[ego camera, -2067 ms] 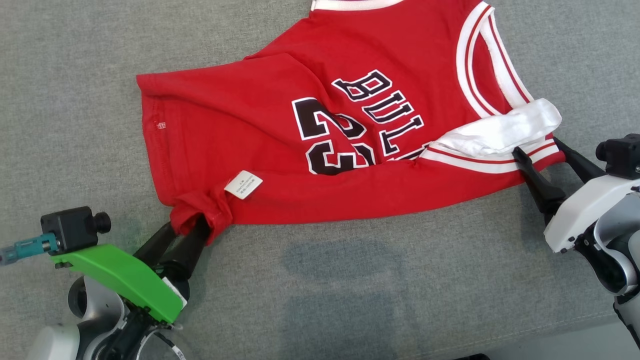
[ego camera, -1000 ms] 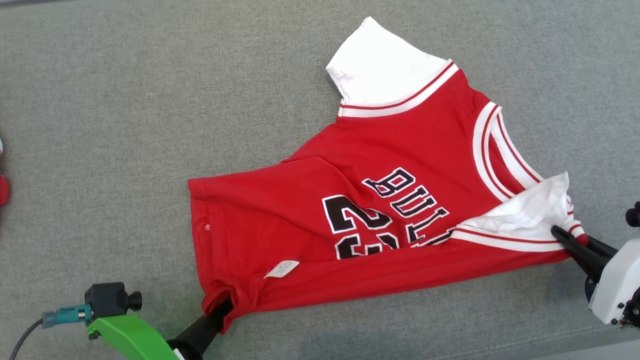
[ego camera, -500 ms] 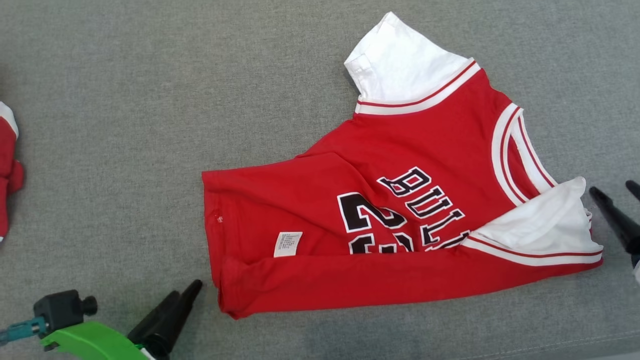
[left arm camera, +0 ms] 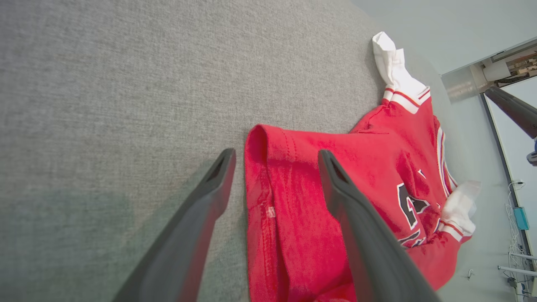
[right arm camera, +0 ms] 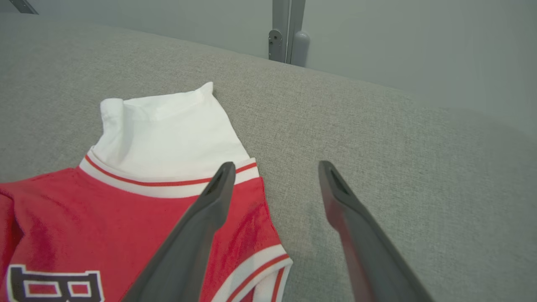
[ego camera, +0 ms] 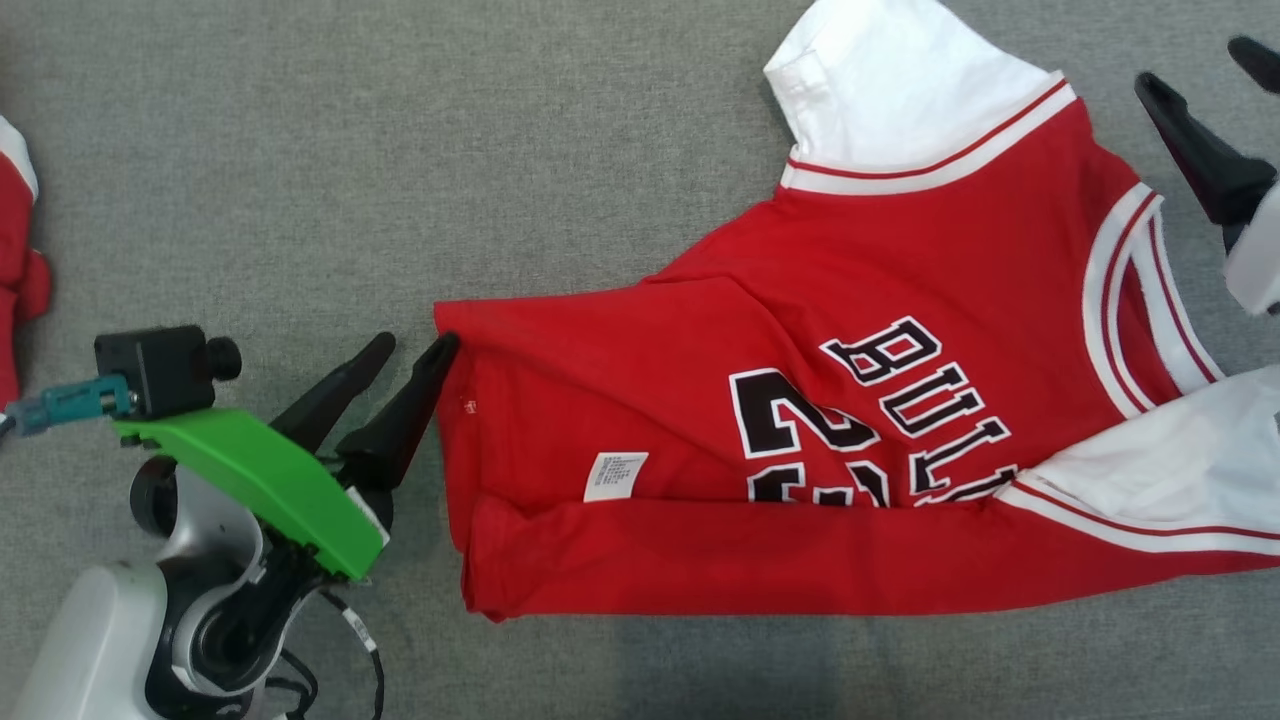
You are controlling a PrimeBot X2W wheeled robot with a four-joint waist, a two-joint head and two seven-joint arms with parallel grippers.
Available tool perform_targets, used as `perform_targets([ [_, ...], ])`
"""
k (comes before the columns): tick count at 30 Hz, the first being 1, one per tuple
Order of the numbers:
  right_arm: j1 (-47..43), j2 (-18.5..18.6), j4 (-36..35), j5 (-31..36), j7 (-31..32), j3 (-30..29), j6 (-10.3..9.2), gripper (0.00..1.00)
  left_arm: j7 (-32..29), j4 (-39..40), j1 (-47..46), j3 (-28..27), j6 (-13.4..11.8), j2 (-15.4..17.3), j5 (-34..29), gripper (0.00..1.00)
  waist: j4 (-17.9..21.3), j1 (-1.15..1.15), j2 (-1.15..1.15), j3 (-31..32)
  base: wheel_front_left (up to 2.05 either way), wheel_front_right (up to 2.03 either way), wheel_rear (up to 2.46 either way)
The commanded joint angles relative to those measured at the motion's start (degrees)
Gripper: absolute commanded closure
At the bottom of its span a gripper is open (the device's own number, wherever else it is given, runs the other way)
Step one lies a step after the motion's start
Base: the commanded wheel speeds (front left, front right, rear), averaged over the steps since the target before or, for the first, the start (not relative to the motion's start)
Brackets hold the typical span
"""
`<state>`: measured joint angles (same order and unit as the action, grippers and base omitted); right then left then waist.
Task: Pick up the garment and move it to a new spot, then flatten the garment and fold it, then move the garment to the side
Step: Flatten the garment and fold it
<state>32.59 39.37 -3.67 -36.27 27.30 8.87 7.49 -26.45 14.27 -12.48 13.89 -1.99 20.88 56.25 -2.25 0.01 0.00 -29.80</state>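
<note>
so the left gripper and right gripper had both dropped the jersey, lying partly folded on the grey surface, and sat open at its hem corner and white sleeve, probably lining up the next fold

We see the left gripper as two long dark fingers, tapering to blunt tips, with a bright green cover behind them. On that cover sits a small black camera with a teal connector at its back. Below it, the wrist housing is pale grey-white around a black joint, and thin black cables — one bearing a white tag — loop beside it. The right gripper has the same dark fingers and a white shell.
</note>
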Motion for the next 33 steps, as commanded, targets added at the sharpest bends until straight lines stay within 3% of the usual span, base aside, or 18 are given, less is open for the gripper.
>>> perform_targets([
  [1, 3.82, -0.72, 1.59, 1.19, 1.12, 1.82, 0.00, 0.00, -0.60, -0.61, -2.59, 0.57, 0.48, -0.01, -0.93, 0.00, -3.36, -0.01, 0.00, -4.55, 0.00, 0.00, 0.00],
  [6, 15.80, -2.45, 8.90, 3.88, 4.83, 8.68, -0.01, 0.00, -2.70, -1.48, -8.43, 3.00, 2.34, 0.13, -1.67, 0.00, -6.42, -0.01, 0.00, -7.92, 0.00, 0.00, 0.00],
  [11, 22.37, -3.37, 14.52, 3.53, 5.84, 13.11, -0.01, 0.00, -4.68, -0.58, -11.22, 5.47, 3.71, -0.86, -0.96, 0.00, -8.65, -0.01, 0.00, -9.44, 0.00, 0.00, 0.00],
  [25, 26.30, -3.56, 19.80, -1.01, 5.24, 22.39, 0.05, 0.00, -7.72, 0.52, -11.97, 8.17, 4.61, -1.80, 1.71, 0.00, -8.71, -0.01, 0.00, -9.12, 0.00, 0.00, 0.00],
  [26, 26.55, -3.52, 19.70, -1.54, 4.97, 22.89, 0.09, 0.33, -7.98, 0.31, -12.08, 8.41, 4.61, -1.86, 1.80, 0.00, -8.57, -0.01, 0.00, -9.15, 0.00, 0.00, 0.00],
  [27, 26.85, -3.51, 19.79, -1.99, 4.41, 22.94, 0.09, 0.52, -8.31, 0.05, -12.12, 8.67, 4.69, -1.89, 1.98, 0.00, -8.40, -0.01, 0.00, -9.19, 0.00, 0.00, 0.00],
  [28, 27.19, -3.61, 19.92, -2.55, 4.12, 23.08, 0.07, 1.00, -8.55, -0.22, -12.19, 8.97, 4.81, -1.80, 1.89, 0.00, -8.21, -0.01, 0.00, -9.19, 0.00, 0.00, 0.00],
  [30, 27.63, -3.42, 20.02, -3.45, 3.61, 23.53, 0.01, 1.00, -8.93, -0.68, -12.31, 9.23, 4.82, -1.70, 1.74, 0.00, -7.78, -0.01, 0.00, -9.09, 0.00, 0.00, 0.00],
  [31, 27.84, -3.30, 19.97, -3.96, 2.94, 23.52, 0.00, 1.00, -9.17, -0.79, -12.44, 9.51, 5.02, -1.61, 1.80, 0.16, -7.58, -0.01, 0.00, -9.05, 0.00, 0.00, 0.00],
  [32, 28.19, -3.15, 20.01, -4.32, 2.24, 23.47, -0.01, 1.00, -9.29, -0.95, -12.52, 9.54, 5.01, -1.66, 1.93, 0.63, -7.37, -0.01, 0.00, -9.00, 0.00, 0.00, 0.00],
  [33, 28.49, -3.03, 20.08, -4.60, 1.54, 23.42, -0.04, 1.00, -9.25, -1.23, -12.63, 9.44, 4.86, -1.83, 2.10, 0.98, -7.16, -0.01, 0.00, -8.93, 0.00, 0.00, 0.00],
])
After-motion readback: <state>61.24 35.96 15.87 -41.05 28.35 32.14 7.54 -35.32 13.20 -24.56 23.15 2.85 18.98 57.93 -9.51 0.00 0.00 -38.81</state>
